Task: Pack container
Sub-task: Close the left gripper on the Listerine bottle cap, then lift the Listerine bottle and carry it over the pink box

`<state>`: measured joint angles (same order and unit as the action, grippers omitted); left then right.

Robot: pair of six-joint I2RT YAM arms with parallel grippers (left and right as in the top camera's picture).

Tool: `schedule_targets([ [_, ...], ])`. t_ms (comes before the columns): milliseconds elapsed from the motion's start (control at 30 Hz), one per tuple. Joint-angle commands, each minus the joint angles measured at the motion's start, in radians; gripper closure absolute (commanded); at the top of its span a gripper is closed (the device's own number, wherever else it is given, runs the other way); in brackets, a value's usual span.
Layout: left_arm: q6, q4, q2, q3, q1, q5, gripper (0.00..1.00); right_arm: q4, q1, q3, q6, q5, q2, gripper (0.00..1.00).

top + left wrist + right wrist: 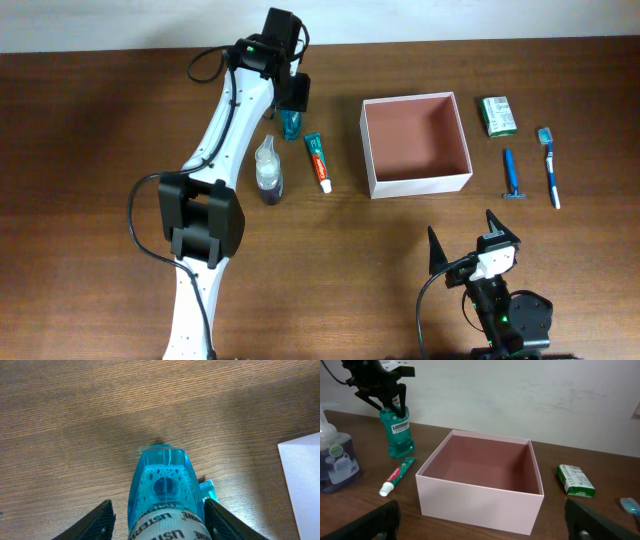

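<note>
We see the container [415, 185], a shallow square box with white walls and a reddish-brown inside, standing on the wooden table [100, 120]. To the container's left, the left gripper [293, 100] reaches down over a blue mouthwash bottle [290, 124]. Its fingers [102, 520] stand partway open, one on each side of the bottle, and we cannot tell whether they press it. A toothpaste tube [318, 162] lies between that bottle and the container. On the container's near side, the right gripper [463, 237] is spread wide and holds nothing. To the container's right lie a green-and-white packet [498, 115], a razor [511, 175] and a toothbrush [550, 168].
</note>
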<state>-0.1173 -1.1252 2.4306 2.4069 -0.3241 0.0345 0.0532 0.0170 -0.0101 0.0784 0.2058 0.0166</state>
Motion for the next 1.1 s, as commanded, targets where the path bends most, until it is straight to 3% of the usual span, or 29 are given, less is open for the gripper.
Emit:
schedule_targets([
  [0, -0.002, -0.004, 0.003, 0.012, 0.002, 0.008, 0.49, 0.007, 0.01, 0.004, -0.004, -0.008, -0.004, 0.01],
  [200, -0.002, -0.004, 0.003, 0.012, 0.002, 0.008, 0.57, 0.007, 0.01, 0.004, -0.004, -0.008, -0.004, 0.01],
  [300, -0.002, -0.004, 0.003, 0.012, 0.002, 0.008, 0.7, 0.007, 0.01, 0.004, -0.004, -0.008, -0.004, 0.01],
  [433, 0.003, 0.0, 0.003, 0.012, 0.002, 0.007, 0.72, 0.007, 0.01, 0.004, -0.004, -0.008, -0.004, 0.01],
  [600, 0.029, -0.011, 0.002, 0.047, 0.002, 0.007, 0.83, 0.007, 0.01, 0.004, -0.004, -0.008, -0.004, 0.01],
  [867, 0.029, -0.105, 0.002, 0.342, -0.009, -0.007, 0.84, 0.007, 0.01, 0.004, -0.004, -0.008, -0.004, 0.01],
  [1067, 0.029, -0.183, 0.002, 0.595, -0.073, -0.203, 0.84, 0.007, 0.01, 0.004, -0.004, -0.008, -0.004, 0.01],
])
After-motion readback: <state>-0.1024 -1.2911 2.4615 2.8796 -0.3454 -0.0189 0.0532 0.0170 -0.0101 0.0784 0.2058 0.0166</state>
